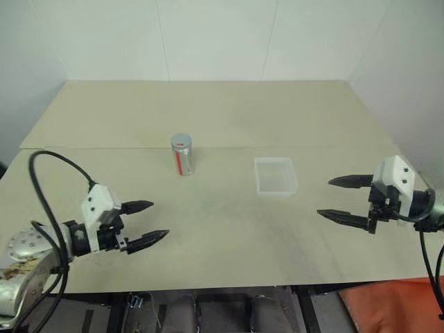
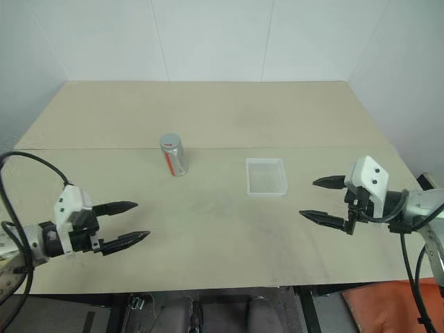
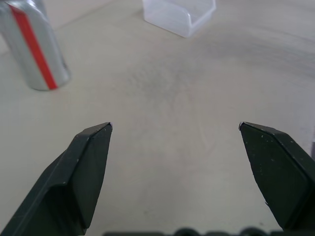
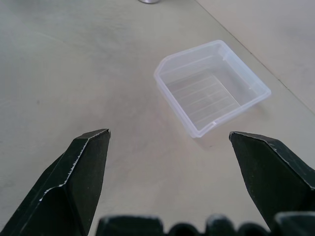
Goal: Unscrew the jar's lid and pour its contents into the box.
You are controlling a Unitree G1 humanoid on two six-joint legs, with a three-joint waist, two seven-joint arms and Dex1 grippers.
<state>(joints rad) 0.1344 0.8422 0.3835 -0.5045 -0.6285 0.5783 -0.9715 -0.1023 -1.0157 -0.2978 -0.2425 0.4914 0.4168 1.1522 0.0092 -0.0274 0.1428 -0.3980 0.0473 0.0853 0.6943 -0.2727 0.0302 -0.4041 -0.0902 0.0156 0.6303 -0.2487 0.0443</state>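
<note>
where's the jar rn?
The jar stands upright near the table's middle in the head views, left of the box, lid on, ahead of the open left gripper.

1. Head stereo pair looks forward and down over the table (image 1: 229,229), both eyes sharing the jar (image 1: 182,155) and box (image 1: 275,175).
2. Left wrist camera, low, faces the jar.
3. Right wrist camera, low, faces the box closely.

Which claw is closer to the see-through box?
The right gripper is closer to the box, which sits on its side of the table. The left gripper sits farther off, nearer the jar.
</note>
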